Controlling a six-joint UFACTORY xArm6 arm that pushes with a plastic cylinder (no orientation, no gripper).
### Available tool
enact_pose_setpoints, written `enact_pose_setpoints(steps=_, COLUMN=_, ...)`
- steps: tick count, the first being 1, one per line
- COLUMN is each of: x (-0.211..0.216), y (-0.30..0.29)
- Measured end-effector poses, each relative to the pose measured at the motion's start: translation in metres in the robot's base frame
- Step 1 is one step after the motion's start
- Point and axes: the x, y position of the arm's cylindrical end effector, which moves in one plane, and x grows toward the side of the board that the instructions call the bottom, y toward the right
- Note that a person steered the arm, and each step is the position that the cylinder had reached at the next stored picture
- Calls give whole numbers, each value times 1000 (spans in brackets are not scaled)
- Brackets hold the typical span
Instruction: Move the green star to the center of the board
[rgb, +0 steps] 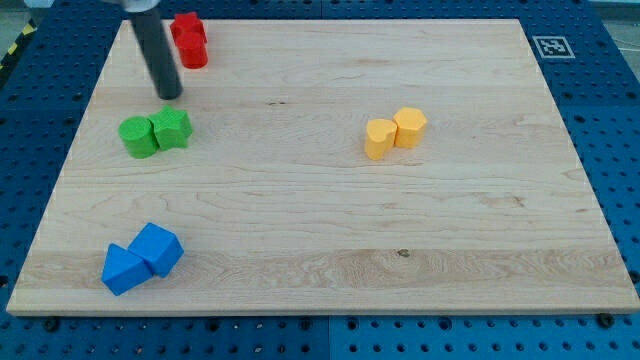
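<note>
Two green blocks touch each other at the view's left. The right one (172, 129) has notched sides and looks like the green star. The left one (138, 137) looks rounder. My tip (170, 96) rests on the board just above the star-like block, a small gap away from its top edge. The dark rod rises from there toward the view's top left. The wooden board (330, 230) fills most of the view.
Two red blocks (190, 40) sit together at the view's top left, just right of the rod. Two yellow blocks (395, 133) touch right of the board's middle. Two blue blocks (142, 259) touch at the bottom left. A printed marker (551, 45) is at the top right corner.
</note>
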Motion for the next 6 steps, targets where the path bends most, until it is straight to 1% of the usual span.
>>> enact_pose_setpoints(steps=1, x=1, y=-36)
enact_pose_setpoints(steps=2, x=17, y=-37)
enact_pose_setpoints(steps=3, x=18, y=-47)
enact_pose_setpoints(steps=4, x=30, y=-51)
enact_pose_setpoints(steps=5, x=61, y=-37)
enact_pose_setpoints(steps=6, x=67, y=4)
